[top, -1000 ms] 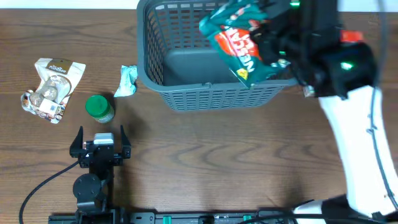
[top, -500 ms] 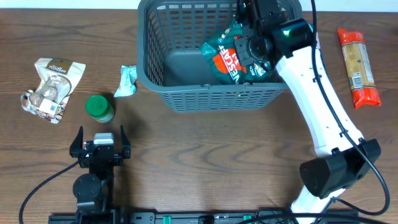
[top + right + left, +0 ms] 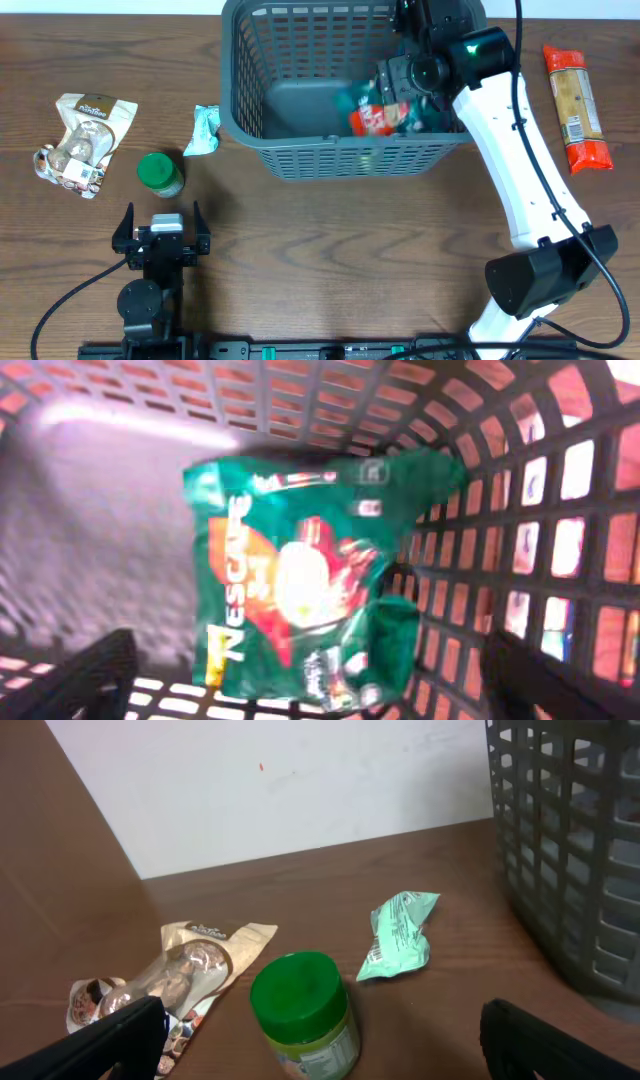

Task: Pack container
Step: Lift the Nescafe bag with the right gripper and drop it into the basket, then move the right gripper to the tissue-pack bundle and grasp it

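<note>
overhead: the container (image 3: 345, 160) sat at the upper middle of the tabletop (image 3: 330, 260). the right tool (image 3: 395, 85) hung over its right half, above a blurred green packet (image 3: 385, 115). the left tool (image 3: 162, 215) rested spread at lower left.

left wrist: a green-lidded jar (image 3: 300, 1010) stood near a mint wrapper (image 3: 400, 935).

right wrist: the tool's fingers (image 3: 70, 680) stood wide apart, with the packet free inside the container.

Left pincer (image 3: 162, 213), right pincer (image 3: 320, 678): spread wide
</note>
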`<state>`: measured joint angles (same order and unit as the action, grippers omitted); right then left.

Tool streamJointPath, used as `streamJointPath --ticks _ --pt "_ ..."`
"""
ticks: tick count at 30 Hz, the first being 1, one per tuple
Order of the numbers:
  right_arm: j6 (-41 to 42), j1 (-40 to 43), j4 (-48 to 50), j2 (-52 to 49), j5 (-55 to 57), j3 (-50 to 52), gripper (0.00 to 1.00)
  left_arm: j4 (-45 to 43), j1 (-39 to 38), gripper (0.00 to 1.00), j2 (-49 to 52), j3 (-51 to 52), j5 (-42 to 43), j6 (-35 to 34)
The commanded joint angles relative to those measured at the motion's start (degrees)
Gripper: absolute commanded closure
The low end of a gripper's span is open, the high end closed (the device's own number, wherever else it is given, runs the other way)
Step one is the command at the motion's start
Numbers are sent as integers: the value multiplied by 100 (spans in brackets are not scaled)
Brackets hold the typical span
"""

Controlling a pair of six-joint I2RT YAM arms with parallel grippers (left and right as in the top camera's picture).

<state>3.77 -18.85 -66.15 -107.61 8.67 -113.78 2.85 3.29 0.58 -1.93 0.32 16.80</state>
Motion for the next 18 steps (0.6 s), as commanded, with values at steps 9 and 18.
streamJointPath --ticks 9,18 --pt "-9 48 555 378 61 -175 1 111 17 1 -35 168 15 72" --pt "9 459 627 1340 376 -463 1 111 17 1 -35 168 15 74"
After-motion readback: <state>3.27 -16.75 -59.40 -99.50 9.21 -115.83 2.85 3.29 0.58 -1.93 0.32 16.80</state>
